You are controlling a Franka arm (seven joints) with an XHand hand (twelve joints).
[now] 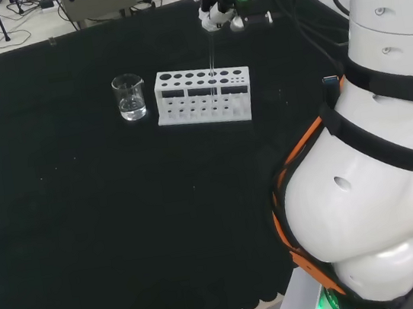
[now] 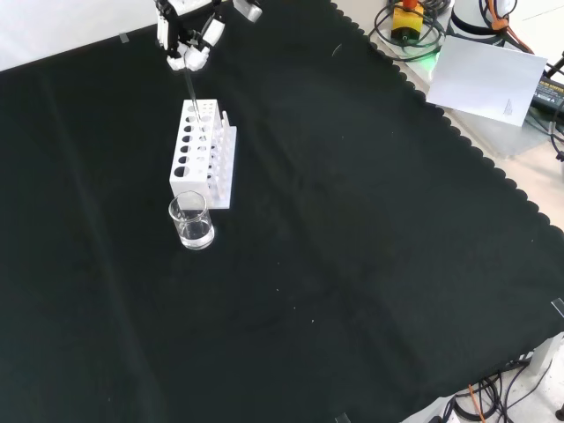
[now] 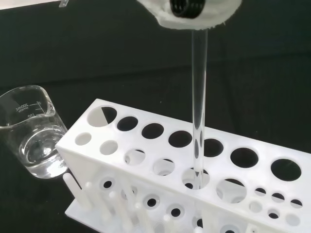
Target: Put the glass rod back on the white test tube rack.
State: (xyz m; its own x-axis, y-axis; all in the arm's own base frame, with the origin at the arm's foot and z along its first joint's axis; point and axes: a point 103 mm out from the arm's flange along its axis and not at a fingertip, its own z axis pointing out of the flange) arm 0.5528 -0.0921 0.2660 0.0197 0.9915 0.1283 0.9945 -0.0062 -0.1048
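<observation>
The white test tube rack [image 1: 202, 96] [image 2: 203, 154] [image 3: 146, 160] stands on the black cloth, its top plate full of round holes. My hand [image 1: 221, 14] [image 2: 189, 40] [image 3: 189, 12] hovers above it, fingers pinched on the top end of the clear glass rod [image 1: 211, 58] [image 2: 191, 92] [image 3: 199, 97]. The rod hangs nearly upright. In the wrist view its lower end passes down through a hole in the rack's top plate. Whether the tip rests on the rack's base I cannot tell.
A glass beaker [image 1: 130, 97] [image 2: 191, 222] [image 3: 31, 136] with a little clear liquid stands right beside one end of the rack. The arm's white links [image 1: 379, 176] rise at the head view's right. A white sheet [image 2: 489, 79] lies beyond the cloth's scalloped edge.
</observation>
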